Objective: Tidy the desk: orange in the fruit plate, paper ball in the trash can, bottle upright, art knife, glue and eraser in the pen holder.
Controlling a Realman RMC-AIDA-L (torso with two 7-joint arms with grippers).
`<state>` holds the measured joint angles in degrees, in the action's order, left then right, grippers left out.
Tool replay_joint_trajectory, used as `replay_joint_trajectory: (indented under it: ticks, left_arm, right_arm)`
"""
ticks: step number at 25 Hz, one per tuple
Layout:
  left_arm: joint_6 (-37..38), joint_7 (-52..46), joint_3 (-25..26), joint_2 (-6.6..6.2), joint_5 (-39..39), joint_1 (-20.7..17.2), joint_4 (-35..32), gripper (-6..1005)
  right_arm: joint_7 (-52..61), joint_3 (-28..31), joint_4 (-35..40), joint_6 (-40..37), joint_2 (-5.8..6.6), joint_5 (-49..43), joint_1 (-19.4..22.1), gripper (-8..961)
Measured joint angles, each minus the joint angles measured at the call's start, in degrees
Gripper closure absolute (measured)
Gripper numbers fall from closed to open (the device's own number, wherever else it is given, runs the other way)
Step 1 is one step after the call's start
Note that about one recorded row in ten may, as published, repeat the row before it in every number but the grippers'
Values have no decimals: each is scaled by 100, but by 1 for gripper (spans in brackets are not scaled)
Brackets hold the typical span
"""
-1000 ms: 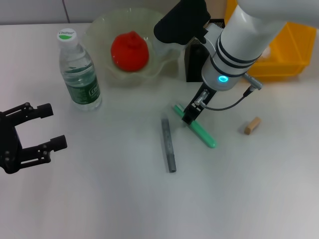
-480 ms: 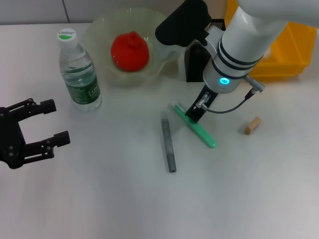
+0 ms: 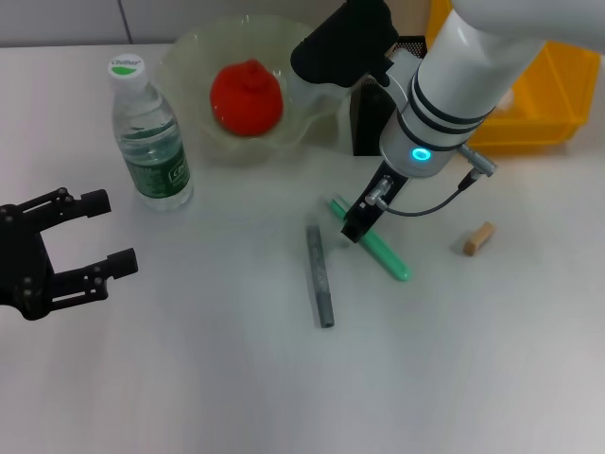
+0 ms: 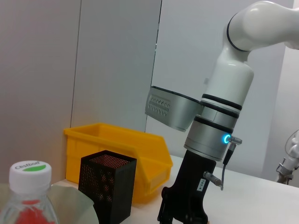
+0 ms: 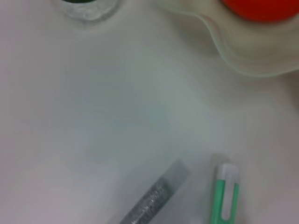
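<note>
The right gripper (image 3: 357,227) hangs low over the far end of the green art knife (image 3: 378,248); whether its fingers are parted cannot be told. The left gripper (image 3: 83,238), jaws apart and holding nothing, hovers at nine o'clock. The orange (image 3: 247,96) sits in the fruit plate (image 3: 189,57). The bottle (image 3: 148,137) stands upright. The pen holder (image 3: 369,118) and trash can (image 3: 558,104) line the far edge. The grey glue stick (image 3: 319,276) and eraser (image 3: 478,238) lie on open desk (image 3: 236,378).

orange (image 3: 246,96) in fruit plate (image 3: 194,57); bottle (image 3: 149,142) upright, left of it
</note>
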<state>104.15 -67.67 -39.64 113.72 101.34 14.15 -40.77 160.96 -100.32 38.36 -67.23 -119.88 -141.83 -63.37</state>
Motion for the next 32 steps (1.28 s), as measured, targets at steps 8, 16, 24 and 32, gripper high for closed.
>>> replay_joint_trajectory:
  ticks: [8,16,24,32]
  left_arm:
    - [-27,25,0,40,10,16,-1,185]
    - [-45,47,0,57,26,36,59,184]
    - [-51,17,8,51,70,61,102,185]
    - [-53,5,39,29,70,62,104,185]
  right_arm:
    - [-12,-43,-75,134,0,97,8,503]
    - [-11,-253,-115,344,0,212,69,463]
    - [-11,-305,-142,309,0,236,79,519]
    - [-13,-238,-84,249,7,236,127,733]
